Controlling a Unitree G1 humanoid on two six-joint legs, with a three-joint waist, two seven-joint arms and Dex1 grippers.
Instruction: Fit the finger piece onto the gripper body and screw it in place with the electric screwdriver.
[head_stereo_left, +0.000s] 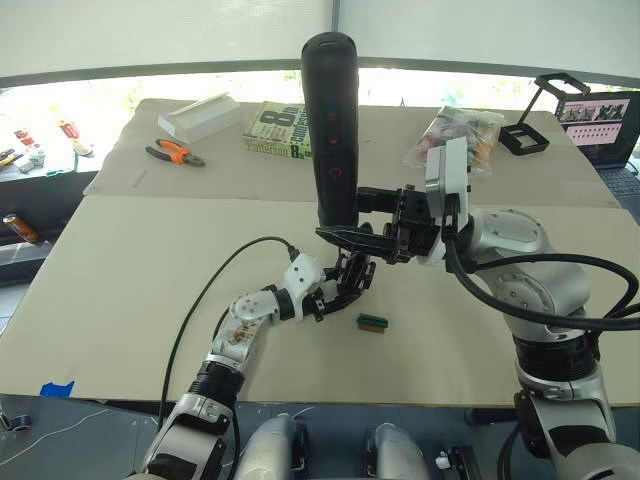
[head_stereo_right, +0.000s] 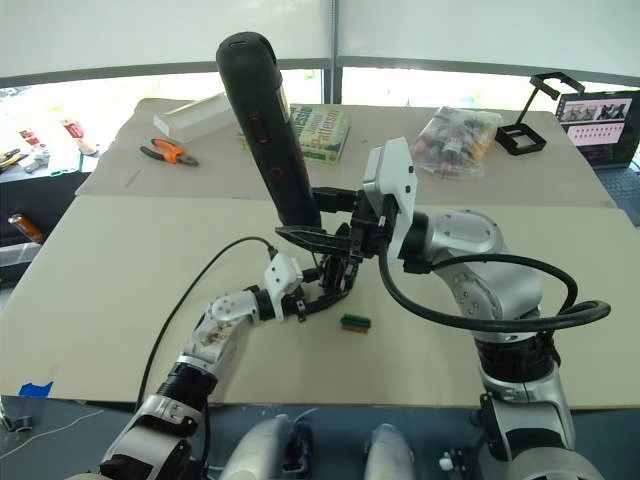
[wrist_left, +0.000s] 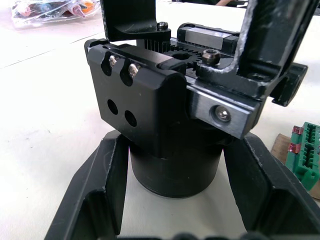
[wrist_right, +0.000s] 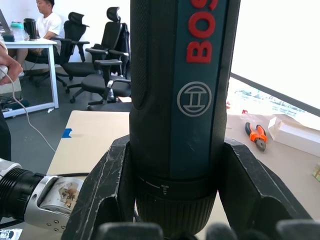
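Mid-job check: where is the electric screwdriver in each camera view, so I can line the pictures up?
Left eye view: the electric screwdriver stands upright at centre, held by the right hand.
Right eye view: left of centre, leaning left, above the gripper body.
Left wrist view: I can't pick it out; the gripper body is up close.
Right wrist view: centre, clamped between the fingers.
Shared landmark: orange pliers.

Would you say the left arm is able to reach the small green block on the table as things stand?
Probably not right now: the left gripper is shut on the gripper body, so its fingers are occupied, though the green block lies close beside it with open table between.
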